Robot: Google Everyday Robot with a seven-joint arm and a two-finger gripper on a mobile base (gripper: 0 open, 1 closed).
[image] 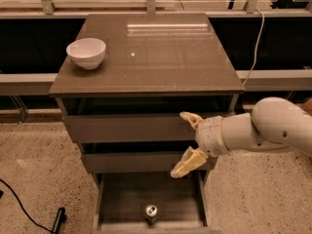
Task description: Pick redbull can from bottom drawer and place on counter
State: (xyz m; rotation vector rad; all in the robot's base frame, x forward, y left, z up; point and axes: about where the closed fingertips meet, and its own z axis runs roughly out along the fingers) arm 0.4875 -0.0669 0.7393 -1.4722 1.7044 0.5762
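OK, current state: end effector [186, 141] sits in front of the cabinet, right of centre, level with the gap between the top drawer [122, 128] and the middle drawer [126, 162]. Fingers are spread apart, one up by the top drawer front, one down over the middle drawer front, nothing between them. White arm [273, 126] comes in from the right side of the frame.

The redbull can [151, 212] stands upright on the floor of the bottom drawer [124, 199], roughly mid-width and close to the drawer's front panel. Silver top faces up. It is well below the end effector, no contact. The bottom drawer is pulled out; the two above look nearly closed.

The surface [161, 62] carries a white bowl [86, 52] near its left edge, toward the front-left corner, upright.

A black cable [19, 204] runs across the speckled floor, left of the cabinet.
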